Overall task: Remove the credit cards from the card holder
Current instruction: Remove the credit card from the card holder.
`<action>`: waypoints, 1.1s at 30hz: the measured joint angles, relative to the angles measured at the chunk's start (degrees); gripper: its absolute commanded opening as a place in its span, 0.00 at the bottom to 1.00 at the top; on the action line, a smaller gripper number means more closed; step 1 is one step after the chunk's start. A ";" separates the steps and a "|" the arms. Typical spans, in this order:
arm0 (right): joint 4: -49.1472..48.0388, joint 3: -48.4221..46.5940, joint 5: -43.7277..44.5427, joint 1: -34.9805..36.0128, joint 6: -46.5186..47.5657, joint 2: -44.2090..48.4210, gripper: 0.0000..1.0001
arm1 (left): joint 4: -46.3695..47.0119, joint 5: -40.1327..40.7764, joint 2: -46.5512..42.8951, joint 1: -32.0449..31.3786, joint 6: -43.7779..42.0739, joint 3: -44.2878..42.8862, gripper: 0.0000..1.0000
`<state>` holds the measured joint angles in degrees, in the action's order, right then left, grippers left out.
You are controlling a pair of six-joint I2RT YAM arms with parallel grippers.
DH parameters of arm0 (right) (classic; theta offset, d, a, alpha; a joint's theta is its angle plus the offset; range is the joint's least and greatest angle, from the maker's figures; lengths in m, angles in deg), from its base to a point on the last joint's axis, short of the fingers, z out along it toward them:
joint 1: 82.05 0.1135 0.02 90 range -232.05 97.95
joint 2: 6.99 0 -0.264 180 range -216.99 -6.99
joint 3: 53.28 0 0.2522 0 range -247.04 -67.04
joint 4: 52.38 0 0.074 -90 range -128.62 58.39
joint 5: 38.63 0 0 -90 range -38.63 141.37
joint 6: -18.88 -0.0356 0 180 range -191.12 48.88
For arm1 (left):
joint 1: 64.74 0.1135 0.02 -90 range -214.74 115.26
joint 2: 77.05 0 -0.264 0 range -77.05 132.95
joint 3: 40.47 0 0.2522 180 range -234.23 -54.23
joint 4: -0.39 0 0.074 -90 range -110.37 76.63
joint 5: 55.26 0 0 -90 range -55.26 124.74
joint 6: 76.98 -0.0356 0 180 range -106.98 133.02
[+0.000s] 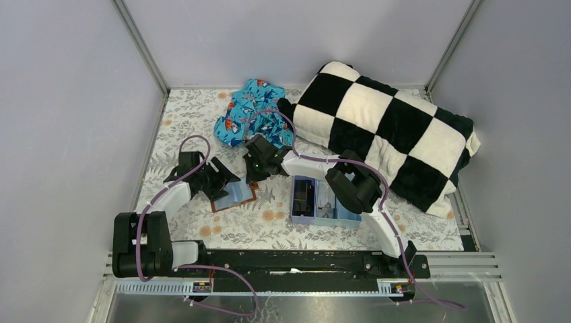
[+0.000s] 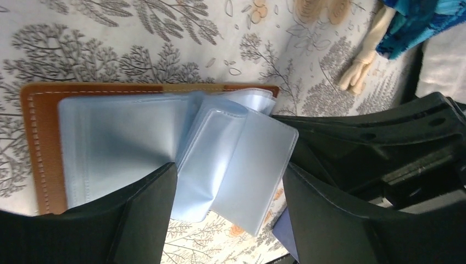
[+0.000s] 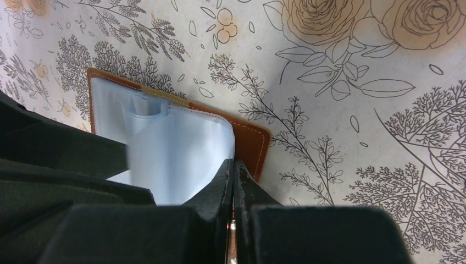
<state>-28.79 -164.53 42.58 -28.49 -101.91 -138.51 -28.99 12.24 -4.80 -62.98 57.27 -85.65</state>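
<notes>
The card holder (image 1: 237,195) lies open on the left half of the bench (image 1: 180,128), toward the near edge, pale blue lining up. The left claw (image 2: 229,175) stands wide, astride a loose sleeve (image 2: 247,159) without pinching it. The right claw (image 3: 233,171) is pressed shut at the holder's brown edge, possibly nipping something thin and orange.

The table (image 1: 195,128) carries a floral-print cover. The card holder (image 1: 238,195) lies open on it, pale blue lining up, left of centre. The left gripper (image 1: 221,183) sits over the holder's left side, and the right gripper (image 1: 258,169) sits at its far right corner. A light blue tray (image 1: 296,217) stands just right of the holder, partly under the right arm. A checkered blanket (image 1: 377,128) and a blue patterned cloth (image 1: 252,114) lie at the far edge.
</notes>
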 measured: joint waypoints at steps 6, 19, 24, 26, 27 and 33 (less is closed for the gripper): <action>-1.14 0.96 -0.15 -0.09 -0.39 0.35 0.07 | 7.28 -6.45 -0.24 -0.33 3.30 3.50 0.74; -4.15 10.51 -0.33 -1.73 -2.58 6.97 0.48 | 14.93 -12.72 -3.78 -0.46 8.35 5.81 0.75; -2.10 13.73 1.27 -3.34 -2.60 10.82 0.56 | 11.96 -12.57 -7.56 -0.48 7.98 4.42 0.76; -1.84 14.80 1.92 -4.33 -2.64 12.26 0.61 | 10.73 -12.35 -8.94 -0.46 7.61 3.19 0.77; -1.79 15.30 2.16 -4.55 -2.69 12.96 0.63 | 10.25 -12.20 -9.46 -0.46 7.34 2.64 0.77; -1.86 17.59 3.23 -4.83 -2.69 15.78 0.64 | 3.21 -8.24 -10.14 -0.13 4.57 -0.59 0.77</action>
<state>-30.65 -146.94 45.81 -33.32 -104.60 -122.73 -25.77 4.00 -14.94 -63.11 61.84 -86.24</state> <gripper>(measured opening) 0.638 0.770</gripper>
